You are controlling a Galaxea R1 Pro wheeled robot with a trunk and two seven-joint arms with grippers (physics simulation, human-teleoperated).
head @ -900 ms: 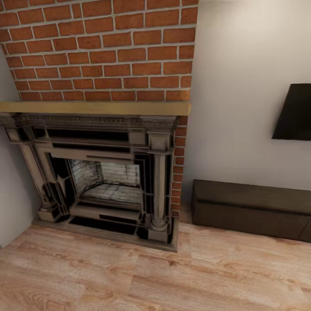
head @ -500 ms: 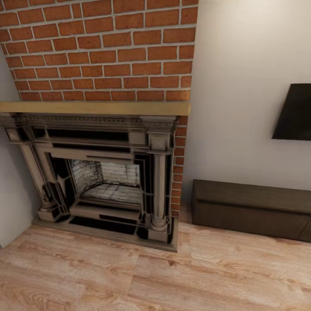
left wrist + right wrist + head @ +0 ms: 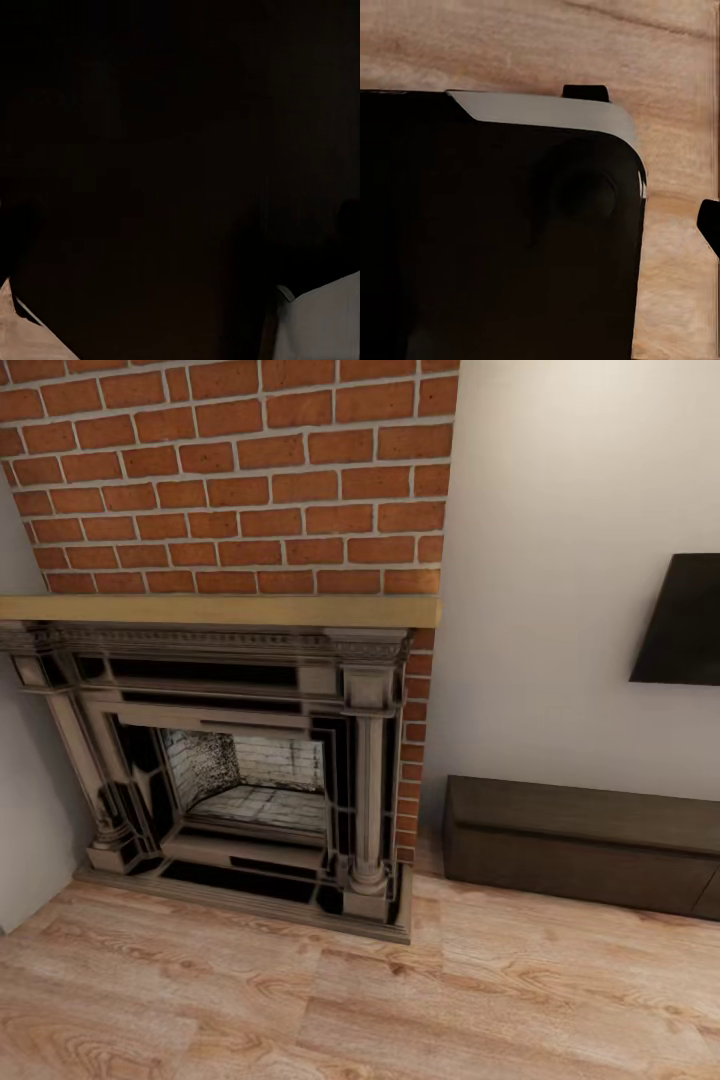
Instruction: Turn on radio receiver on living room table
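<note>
The radio receiver and the table are out of view. In the head view I face a brick chimney with a grey and black carved fireplace under a wooden mantel. The left wrist view is almost all darkness, with a sliver of wood floor and a pale grey panel. In the right wrist view a black robot body part with a white rim lies over wood floor. A small dark tab at that picture's edge may be a finger; whether the grippers are open or shut cannot be told.
A long dark brown cabinet stands against the beige wall to the right of the fireplace. A black screen hangs above it. Light wood plank floor stretches in front of me. A grey wall closes the left side.
</note>
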